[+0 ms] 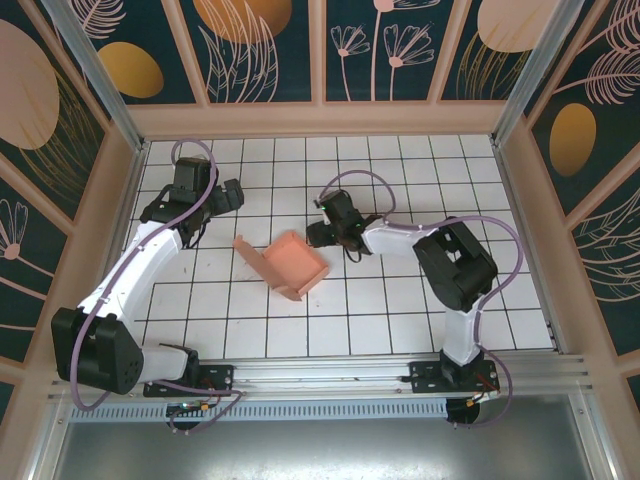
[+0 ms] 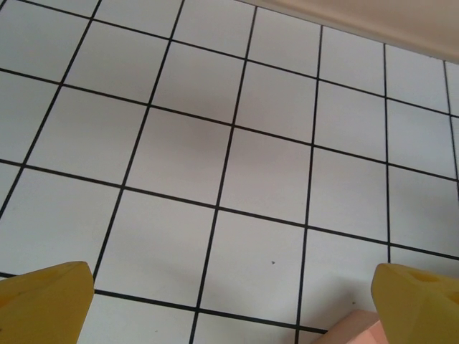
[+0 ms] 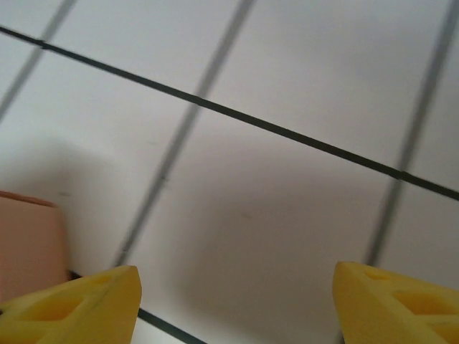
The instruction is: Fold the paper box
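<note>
Thin salmon-card paper box (image 1: pixel 291 263) is lying diagonally, hollow upward, between left pincer (image 2: pixel 231 304) and right pincer (image 3: pixel 237 304), both gaping empty.

left arm (image 1: pixel 140 265), right arm (image 1: pixel 400 240): white shells — black joints | cables (image 1: pixel 358 173): lilac | gripper fingers (image 2: pixel 43 304): yellow (both arms)

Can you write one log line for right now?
paper box: half-folded, on table; left fingers: open, empty; right fingers: open, empty

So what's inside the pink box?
The open salmon-pink cardboard box on the white tiled table shows just its own pink bottom, with nothing lying in it. Its low walls leave the inside corners in view, and they're empty too.
</note>
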Robot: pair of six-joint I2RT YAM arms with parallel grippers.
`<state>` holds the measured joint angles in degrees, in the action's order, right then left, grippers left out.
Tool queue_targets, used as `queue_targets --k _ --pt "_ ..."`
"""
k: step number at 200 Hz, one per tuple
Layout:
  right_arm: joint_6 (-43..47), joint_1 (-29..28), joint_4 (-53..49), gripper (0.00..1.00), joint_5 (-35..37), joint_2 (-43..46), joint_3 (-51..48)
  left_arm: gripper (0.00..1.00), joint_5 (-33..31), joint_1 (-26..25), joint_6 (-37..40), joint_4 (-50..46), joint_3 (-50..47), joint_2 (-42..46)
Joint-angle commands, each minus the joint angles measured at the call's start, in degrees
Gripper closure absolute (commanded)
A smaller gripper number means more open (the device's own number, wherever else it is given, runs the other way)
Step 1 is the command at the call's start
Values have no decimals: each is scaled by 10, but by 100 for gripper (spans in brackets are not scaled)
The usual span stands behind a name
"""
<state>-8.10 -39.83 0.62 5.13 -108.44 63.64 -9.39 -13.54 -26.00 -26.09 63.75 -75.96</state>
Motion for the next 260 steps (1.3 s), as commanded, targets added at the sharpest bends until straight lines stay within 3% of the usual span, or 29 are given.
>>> queue_targets --k 1,25,49,86,108,154,217,234,260 --pt "-32 20 0 29 18 55 -47 1 16 3 5 31 -13 20" --pt "-11 41 26 29 -6 108 -94 2 21 3 12 47 -22 37" --pt "114 52 83 28 -128 151 -135 2 27 3 20 59 -33 49" --pt "317 52 18 26 -293 128 -68 2 40 3 34 90 -63 100" --pt "406 48 -42 26 -371 85 0 1 10 4 37 87 -76 135" --pt "525 -6 -178 26 -346 -63 185 1 -65 4 5 -4 -74 126" --pt "581 -36 -354 28 -345 -242 429 1 -75 11 22 -13 -100 159" --pt "580 -37 -379 33 -333 -267 467 1 -74 12 24 -12 -104 156" --pt "566 -30 -376 54 -311 -266 471 1 -71 12 28 -6 -108 153"
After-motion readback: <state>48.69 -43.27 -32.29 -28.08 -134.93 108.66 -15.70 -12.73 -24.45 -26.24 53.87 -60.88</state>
